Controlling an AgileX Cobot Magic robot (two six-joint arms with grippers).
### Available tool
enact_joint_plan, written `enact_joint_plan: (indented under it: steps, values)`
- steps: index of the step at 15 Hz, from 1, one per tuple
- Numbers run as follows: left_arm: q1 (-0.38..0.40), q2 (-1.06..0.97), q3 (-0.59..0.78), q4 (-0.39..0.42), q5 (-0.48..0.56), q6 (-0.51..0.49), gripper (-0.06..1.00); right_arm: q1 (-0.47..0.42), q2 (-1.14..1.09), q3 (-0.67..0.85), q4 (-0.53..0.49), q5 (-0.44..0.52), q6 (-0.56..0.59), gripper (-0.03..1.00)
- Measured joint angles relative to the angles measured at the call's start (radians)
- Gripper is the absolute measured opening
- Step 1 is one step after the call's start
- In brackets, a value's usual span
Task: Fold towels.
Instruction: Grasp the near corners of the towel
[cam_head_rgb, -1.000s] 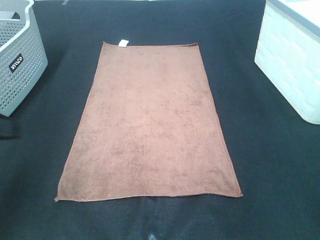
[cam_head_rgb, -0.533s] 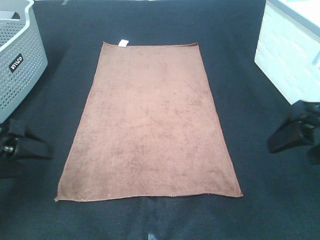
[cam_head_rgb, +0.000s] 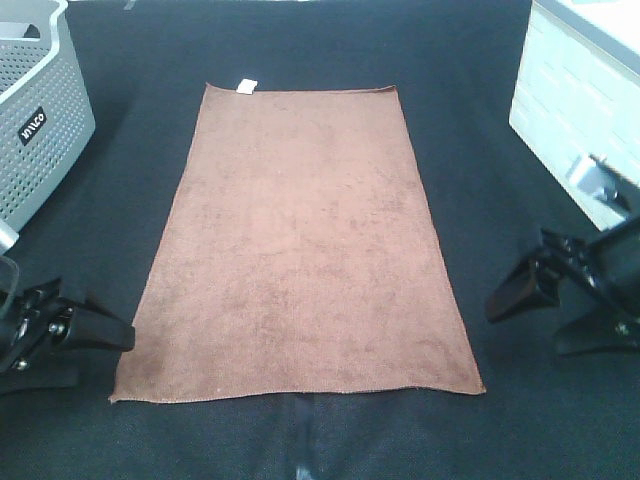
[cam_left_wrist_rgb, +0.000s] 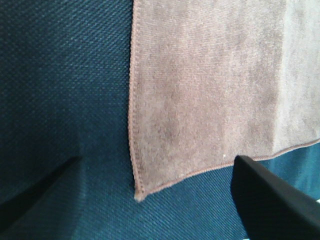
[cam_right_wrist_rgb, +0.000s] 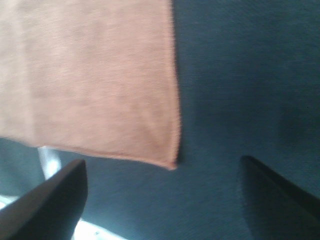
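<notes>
Exterior high view: towel (cam_head_rgb: 300, 240) lies lengthwise front-to-back, tag (cam_head_rgb: 246, 86) far; left end effector (cam_head_rgb: 100, 357) and right end effector (cam_head_rgb: 530, 325) gape.

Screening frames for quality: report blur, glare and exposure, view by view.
Exterior high: even light, towel sharp, white bin washed out. Left wrist: weave and hem crisp, left gripper only dark silhouettes. Right wrist: whole picture soft, right gripper dark, bright glare patch beside one finger.

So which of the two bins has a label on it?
The grey perforated basket on the left; the white bin on the right shows none.
</notes>
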Motion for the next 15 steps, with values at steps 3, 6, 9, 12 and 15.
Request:
enact_joint_plan:
  steps: [3, 6, 9, 12, 15]
  values:
    - [-0.056, 0.061, -0.002, -0.099, 0.001, 0.094, 0.75, 0.000, 0.068, 0.030, 0.051, -0.055, -0.096, 0.76]
    - [-0.062, 0.079, -0.002, -0.151, 0.010, 0.126, 0.75, 0.000, 0.112, 0.030, 0.112, -0.075, -0.154, 0.76]
    - [-0.062, 0.123, -0.006, -0.236, 0.068, 0.208, 0.75, 0.000, 0.194, 0.031, 0.240, -0.076, -0.280, 0.76]
    - [-0.062, 0.181, -0.033, -0.252, 0.132, 0.222, 0.71, 0.000, 0.240, 0.028, 0.345, -0.047, -0.383, 0.71]
    - [-0.081, 0.233, -0.085, -0.249, 0.175, 0.222, 0.70, 0.069, 0.258, 0.016, 0.377, -0.057, -0.404, 0.68]
